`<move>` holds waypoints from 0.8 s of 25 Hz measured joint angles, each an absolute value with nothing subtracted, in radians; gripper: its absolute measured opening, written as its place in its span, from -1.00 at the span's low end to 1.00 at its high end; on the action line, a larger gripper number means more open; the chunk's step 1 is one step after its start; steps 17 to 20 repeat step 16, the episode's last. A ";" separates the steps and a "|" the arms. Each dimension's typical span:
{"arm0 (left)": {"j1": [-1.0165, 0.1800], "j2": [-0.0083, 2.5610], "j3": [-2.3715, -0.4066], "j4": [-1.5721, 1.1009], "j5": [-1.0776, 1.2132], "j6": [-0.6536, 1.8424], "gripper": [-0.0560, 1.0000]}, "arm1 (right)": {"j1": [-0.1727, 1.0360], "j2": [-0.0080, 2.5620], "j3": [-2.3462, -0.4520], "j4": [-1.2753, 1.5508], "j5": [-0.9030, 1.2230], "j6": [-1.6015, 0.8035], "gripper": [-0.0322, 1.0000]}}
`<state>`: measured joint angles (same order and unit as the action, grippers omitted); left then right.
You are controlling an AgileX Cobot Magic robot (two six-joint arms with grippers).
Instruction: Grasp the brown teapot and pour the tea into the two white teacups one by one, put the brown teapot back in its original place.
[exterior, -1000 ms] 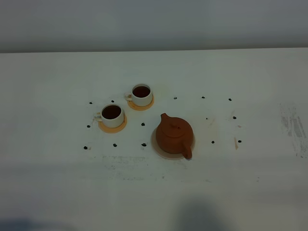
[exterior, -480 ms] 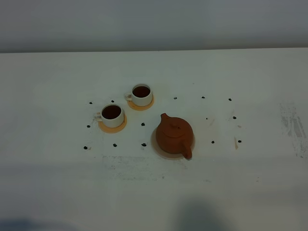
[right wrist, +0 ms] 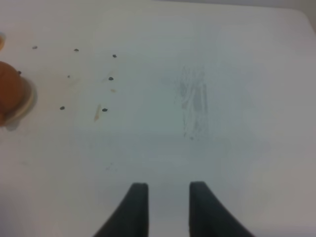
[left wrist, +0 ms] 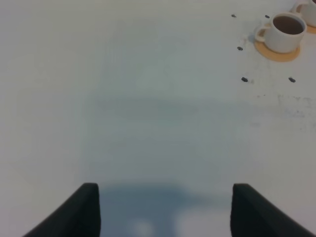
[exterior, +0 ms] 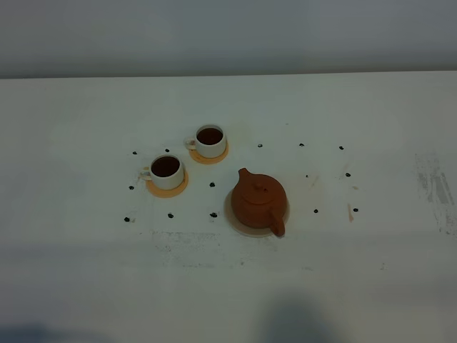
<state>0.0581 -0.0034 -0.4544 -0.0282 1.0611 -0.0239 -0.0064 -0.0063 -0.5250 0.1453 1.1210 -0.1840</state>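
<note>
The brown teapot (exterior: 258, 202) stands upright on its pale beige coaster (exterior: 230, 214), spout toward the cups, handle toward the front. An edge of the teapot (right wrist: 9, 94) shows in the right wrist view. The two white teacups (exterior: 166, 171) (exterior: 211, 141) sit on orange-tan coasters to its left, both holding dark tea. The left wrist view shows the nearer teacup (left wrist: 284, 32) far off. My left gripper (left wrist: 165, 187) hangs open over bare table, nothing between its fingers. My right gripper (right wrist: 168, 185) stands narrowly open, empty, well to the right of the teapot. Neither arm appears in the exterior high view.
Small black dots (exterior: 213, 214) mark the white tabletop around the cups and teapot. A grey scuffed patch (exterior: 435, 186) lies at the right. The table's far edge (exterior: 228, 75) meets a grey wall.
</note>
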 joint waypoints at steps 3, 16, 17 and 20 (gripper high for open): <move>0.008 -0.003 -0.454 -0.028 1.061 -0.024 0.12 | -0.006 -0.006 -0.525 0.145 1.121 -0.185 -0.55; -0.004 -0.003 -0.454 -0.028 1.061 -0.024 0.12 | -0.006 -0.006 -0.525 0.147 1.121 -0.185 -0.55; -0.004 -0.003 -0.454 -0.028 1.061 -0.024 0.12 | -0.006 -0.006 -0.525 0.147 1.121 -0.185 -0.55; -0.004 -0.003 -0.454 -0.028 1.061 -0.024 0.12 | -0.006 -0.006 -0.525 0.147 1.121 -0.185 -0.55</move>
